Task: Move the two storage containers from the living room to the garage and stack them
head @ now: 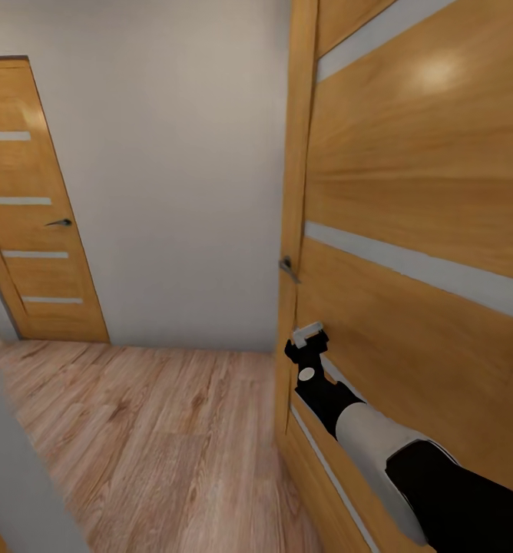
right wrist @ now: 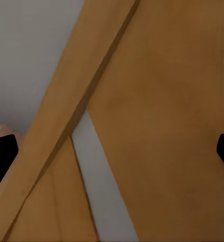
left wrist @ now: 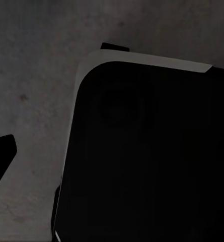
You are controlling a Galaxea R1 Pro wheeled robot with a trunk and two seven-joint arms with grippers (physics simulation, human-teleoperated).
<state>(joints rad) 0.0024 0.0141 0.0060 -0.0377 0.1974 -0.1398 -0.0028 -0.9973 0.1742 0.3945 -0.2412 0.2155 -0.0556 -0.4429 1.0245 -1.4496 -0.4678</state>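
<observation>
The right hand (head: pixel 309 338), spread open and empty, is reaching toward the door handle (head: pixel 288 268) at its eleven o'clock.

Light wood-plank flooring (head: pixel 157 445) runs up to a pale wall, between two slatted wooden doors, one near, one far.

The near wooden door (head: pixel 418 230) was cut off by the top and right edges in the head view. The right gripper (head: pixel 309 338) was too small there to judge its jaws. The far door (head: pixel 34 223) was cut by the left edge.
</observation>
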